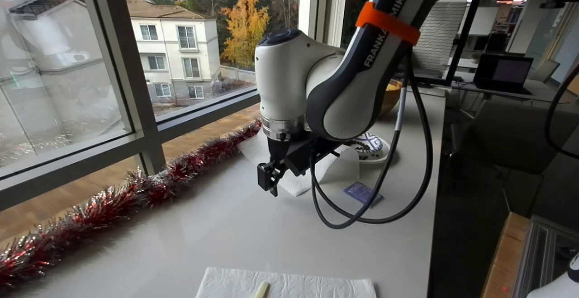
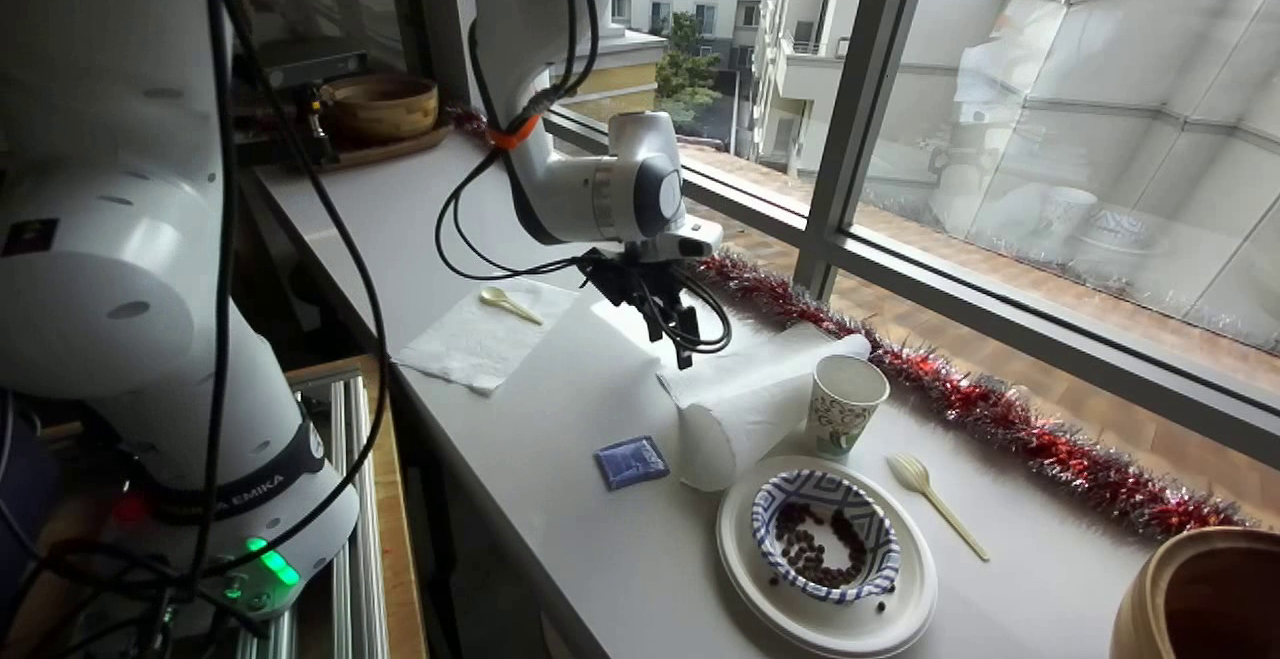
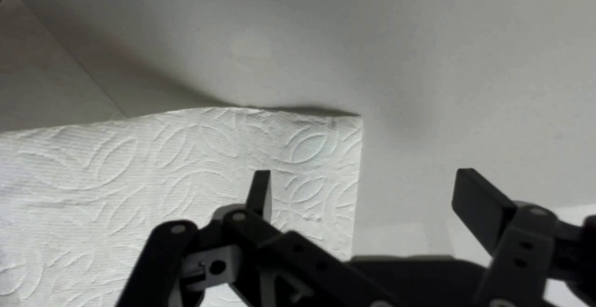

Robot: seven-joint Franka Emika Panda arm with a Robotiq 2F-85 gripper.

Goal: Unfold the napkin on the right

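Robotiq gripper (image 3: 365, 195) spread, empty, straddling right edge of embossed paper napkin (image 3: 163, 172), wrist-view lower left; probably for pinching.

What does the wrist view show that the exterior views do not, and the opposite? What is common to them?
Only the wrist view shows the side edge of the napkin framed between the spread fingers of the hand. Only the exterior views show the tinsel garland, the plate and the patterned bowl, plus, in an exterior view, the paper cup. They share the hand, the napkin, the table and the blue packet, which the wrist view cuts off at the top.
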